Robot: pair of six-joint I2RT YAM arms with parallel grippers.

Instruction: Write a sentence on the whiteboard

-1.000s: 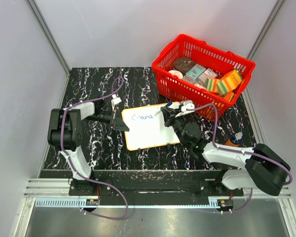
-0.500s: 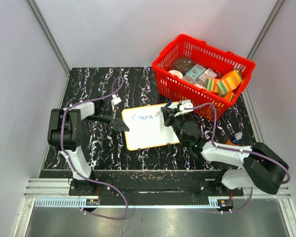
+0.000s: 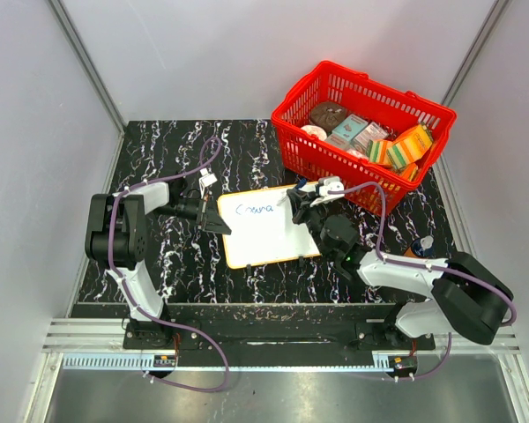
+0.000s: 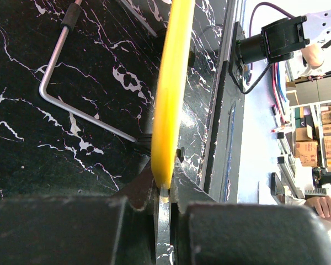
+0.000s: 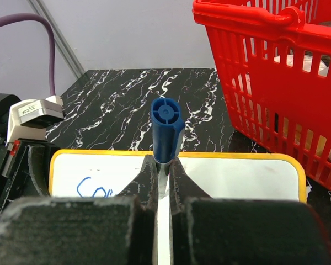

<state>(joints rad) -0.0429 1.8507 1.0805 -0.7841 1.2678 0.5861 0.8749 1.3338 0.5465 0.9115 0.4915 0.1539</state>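
Note:
The whiteboard (image 3: pixel 269 236) stands propped at a slant on the black marble table, white with a yellow rim. Blue writing (image 3: pixel 254 210) starts its top line, and its first letters (image 5: pixel 94 189) show in the right wrist view. My left gripper (image 3: pixel 219 220) is shut on the board's left edge. In the left wrist view the yellow rim (image 4: pixel 171 83) runs edge-on into the closed left gripper (image 4: pixel 165 187). My right gripper (image 3: pixel 301 203) hovers over the board's upper right, shut on a blue marker (image 5: pixel 166 128) that stands up between the fingers of the right gripper (image 5: pixel 163 165). The marker's tip is hidden.
A red basket (image 3: pixel 326 167) holding several packets stands at the back right, close beside the right gripper; its wall (image 5: pixel 276 94) fills the right wrist view's right side. A blue-capped orange object (image 3: pixel 420 247) sits by the right arm. A bent metal rod (image 4: pixel 60 83) lies behind the board.
My right gripper has shifted slightly to the left with the marker. The writing looks the same, and the left arm has not moved.

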